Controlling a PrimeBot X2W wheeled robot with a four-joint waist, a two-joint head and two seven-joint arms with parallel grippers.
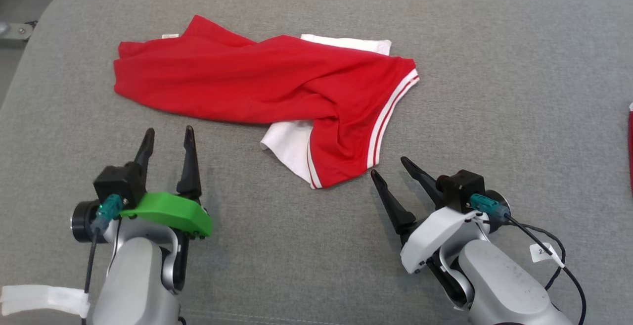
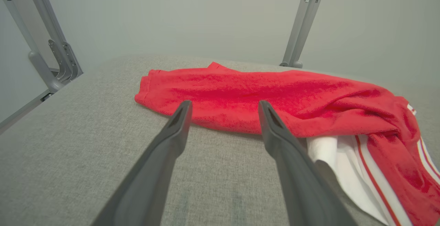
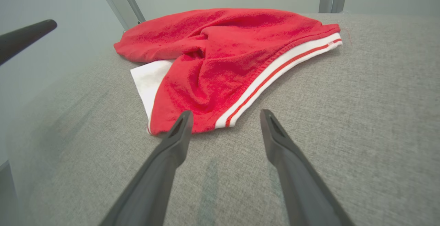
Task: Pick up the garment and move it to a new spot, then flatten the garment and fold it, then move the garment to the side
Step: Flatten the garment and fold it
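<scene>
A grey woven-fabric tabletop spreads beneath and ahead of both sets of jaws. Beyond its far edge, past the left jaws, stands a plain pale wall, with grey metal frame posts on either side. The light is soft and even.

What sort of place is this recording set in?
Probably a lab or test station for garment folding: a grey fabric-covered table, metal frame posts against a plain wall, and a red garment lying on it.

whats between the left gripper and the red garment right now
Nothing: the head view shows a short stretch of bare grey surface between the left gripper and the garment's near edge.
</scene>
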